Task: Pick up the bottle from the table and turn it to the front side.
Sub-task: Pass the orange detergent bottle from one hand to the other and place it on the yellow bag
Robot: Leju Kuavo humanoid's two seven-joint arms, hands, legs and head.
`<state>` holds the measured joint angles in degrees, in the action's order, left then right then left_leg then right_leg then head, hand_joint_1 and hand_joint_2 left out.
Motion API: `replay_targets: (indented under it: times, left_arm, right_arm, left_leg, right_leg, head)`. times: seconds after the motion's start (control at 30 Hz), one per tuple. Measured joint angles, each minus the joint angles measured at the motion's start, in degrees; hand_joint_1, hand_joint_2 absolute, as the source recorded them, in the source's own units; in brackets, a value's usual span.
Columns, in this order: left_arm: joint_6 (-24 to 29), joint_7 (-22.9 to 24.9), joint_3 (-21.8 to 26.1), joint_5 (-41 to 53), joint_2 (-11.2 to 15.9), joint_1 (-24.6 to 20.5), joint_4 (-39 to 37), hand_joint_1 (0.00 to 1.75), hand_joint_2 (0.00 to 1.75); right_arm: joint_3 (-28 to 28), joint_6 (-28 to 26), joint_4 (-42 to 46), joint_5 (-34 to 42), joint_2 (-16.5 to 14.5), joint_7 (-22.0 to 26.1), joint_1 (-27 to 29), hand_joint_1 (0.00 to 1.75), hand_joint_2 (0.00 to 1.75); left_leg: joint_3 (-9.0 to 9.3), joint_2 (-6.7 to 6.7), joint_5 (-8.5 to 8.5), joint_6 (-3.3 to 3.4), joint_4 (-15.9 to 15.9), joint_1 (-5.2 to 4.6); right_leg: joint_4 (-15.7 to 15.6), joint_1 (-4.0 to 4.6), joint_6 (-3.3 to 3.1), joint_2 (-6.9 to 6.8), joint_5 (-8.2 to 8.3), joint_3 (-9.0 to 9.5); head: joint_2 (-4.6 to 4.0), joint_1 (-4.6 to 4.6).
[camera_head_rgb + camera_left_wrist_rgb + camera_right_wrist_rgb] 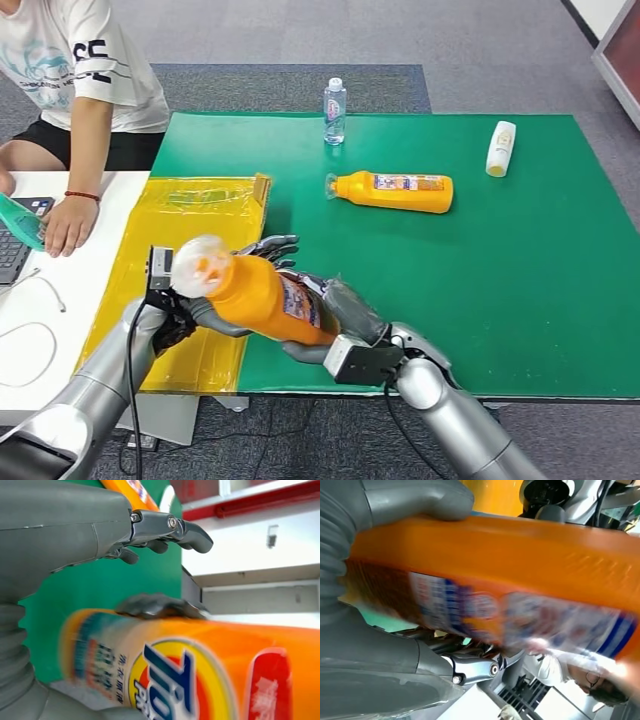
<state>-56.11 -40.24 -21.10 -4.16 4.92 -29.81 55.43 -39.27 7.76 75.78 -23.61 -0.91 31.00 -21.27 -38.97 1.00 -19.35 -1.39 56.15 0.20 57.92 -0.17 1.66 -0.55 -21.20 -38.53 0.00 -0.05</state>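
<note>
An orange detergent bottle with a clear cap is held above the near edge of the green mat, tilted with its cap end raised, cap toward the left. My right hand grips its base end; in the right wrist view the thumb lies on one side of the bottle and the fingers on the other. My left hand sits by the cap end, its fingers stretched out past the bottle. In the left wrist view those fingers stand clear of the bottle, whose logo label faces the camera.
A second orange bottle lies on the mat farther back. A small water bottle stands at the far edge and a white bottle lies at the far right. A yellow bag covers the mat's left end. A person sits at the white table on the left.
</note>
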Motion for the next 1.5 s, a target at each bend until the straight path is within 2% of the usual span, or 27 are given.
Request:
replay_targets:
  times: [0.4,0.83,0.97,1.17,1.5]
  left_arm:
    - [2.2,0.0,-1.4,-0.6,-1.1,0.5,0.4,0.0,1.75]
    - [2.4,0.0,-2.6,0.6,-1.1,0.9,0.7,0.0,1.75]
    - [3.1,0.1,-3.1,1.1,-0.6,0.7,0.5,0.0,1.75]
    - [4.7,0.2,-4.5,1.7,0.8,0.2,-0.6,0.0,1.75]
    - [6.2,0.3,-6.0,1.8,1.7,-0.3,-2.0,0.0,1.75]
  right_arm:
    - [-0.2,-6.8,-2.8,-6.0,-1.3,-3.3,0.7,1.75,1.75]
    - [-0.4,-8.3,-8.4,-8.5,-3.3,-4.0,0.6,1.75,1.75]
    - [-1.2,-13.4,-11.3,-14.7,-4.1,-5.6,-0.4,1.75,1.75]
    - [-3.5,-23.8,-15.4,-29.1,-5.0,-13.6,-1.7,1.75,1.75]
    - [-5.4,-27.9,-20.4,-37.3,-6.1,-19.6,-3.1,1.75,1.75]
  left_leg:
    - [-0.07,0.0,0.01,-0.01,0.0,0.0]
    - [-0.13,0.0,0.05,-0.05,0.0,0.0]
    - [-0.13,0.02,0.07,-0.07,0.0,0.0]
    - [-0.19,0.04,0.14,-0.06,0.0,0.03]
    - [-0.31,0.06,0.17,-0.07,0.0,0.03]
  right_leg:
    - [0.0,0.0,0.01,0.0,0.04,-0.08]
    - [0.0,0.0,-0.01,0.01,0.07,-0.14]
    - [0.0,0.01,-0.04,0.04,0.1,-0.18]
    - [0.0,0.04,-0.08,0.05,0.17,-0.25]
    - [0.0,0.05,-0.09,0.06,0.22,-0.4]
  head:
    - [0.0,-0.01]
    - [0.0,0.0]
    - [0.0,-0.01]
    - [0.0,-0.01]
    - [0.0,0.0]
